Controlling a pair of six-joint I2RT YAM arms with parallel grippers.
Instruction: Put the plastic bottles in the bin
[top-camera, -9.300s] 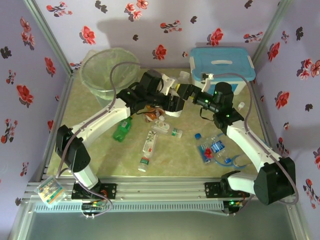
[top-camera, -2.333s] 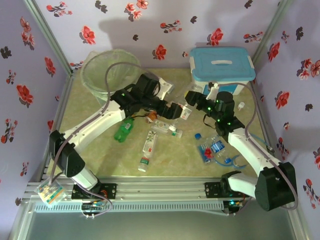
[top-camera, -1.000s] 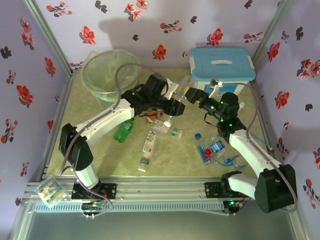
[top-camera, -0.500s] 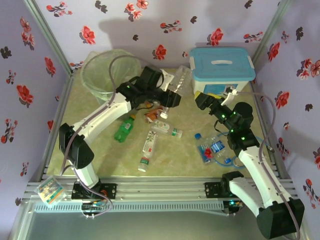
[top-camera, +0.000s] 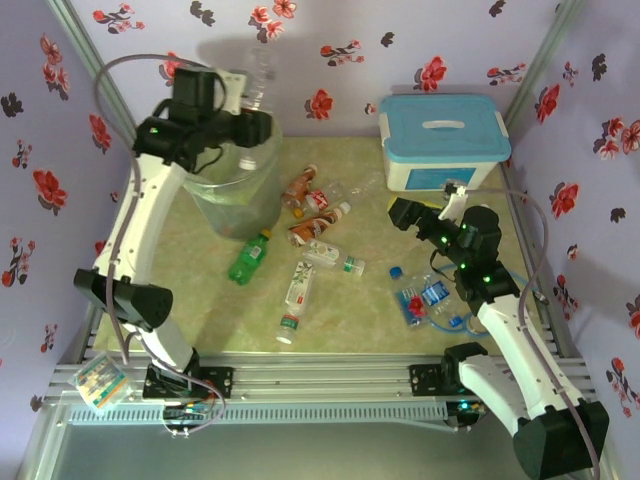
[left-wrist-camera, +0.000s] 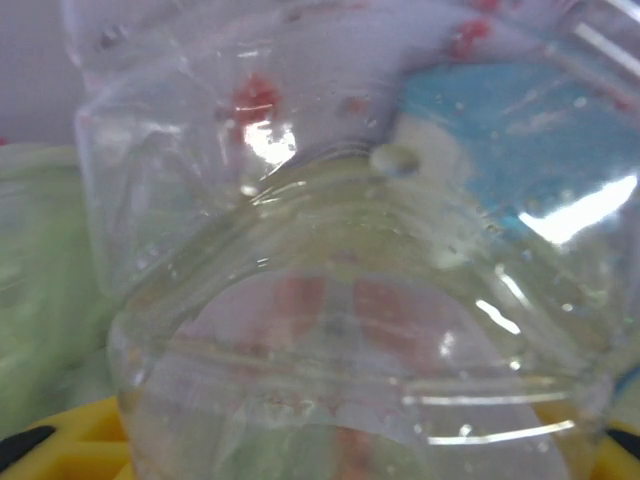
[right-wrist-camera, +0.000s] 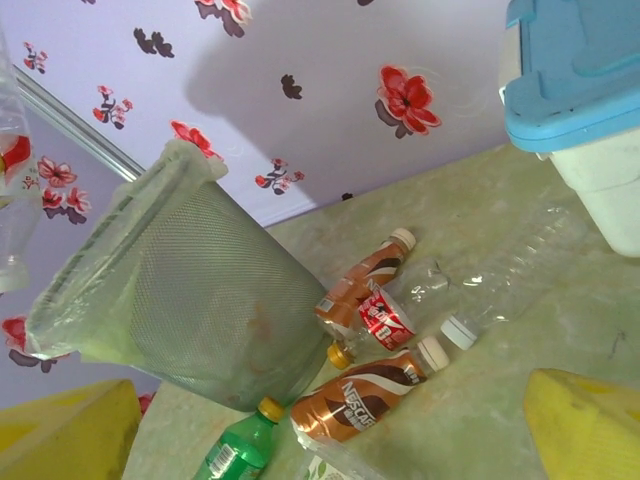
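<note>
While the left gripper (top-camera: 255, 115) hung high above the bin (top-camera: 235, 200), at ten o'clock on the table (top-camera: 200, 310) in the overhead view, its jaws were clamped partway shut on a clear bottle (top-camera: 261, 72), held upright by the bin's one-o'clock rim. A green bottle (top-camera: 247, 257) lay at the bin's five o'clock, orange-brown bottles (top-camera: 300, 187) at its three o'clock. The right gripper (top-camera: 397, 212), at three o'clock on the table, had its jaws spread wide and held nothing; the white box (top-camera: 440, 140) sat at its twelve o'clock, crushed blue-labelled bottles (top-camera: 425, 298) at its six o'clock.

At the left wrist, the clear bottle crowded the lens, its body seated between yellow fingers (left-wrist-camera: 80, 450) at the five and seven o'clock corners.

At the right wrist, the yellow fingers (right-wrist-camera: 585, 420) stood far apart at five and seven o'clock with nothing between them. The bin loomed at nine o'clock. The orange-brown bottles lay at its foot near centre, the green bottle at six o'clock, and a white-capped bottle (right-wrist-camera: 500, 285) lay on its side toward three o'clock, beneath the white box at one o'clock.
</note>
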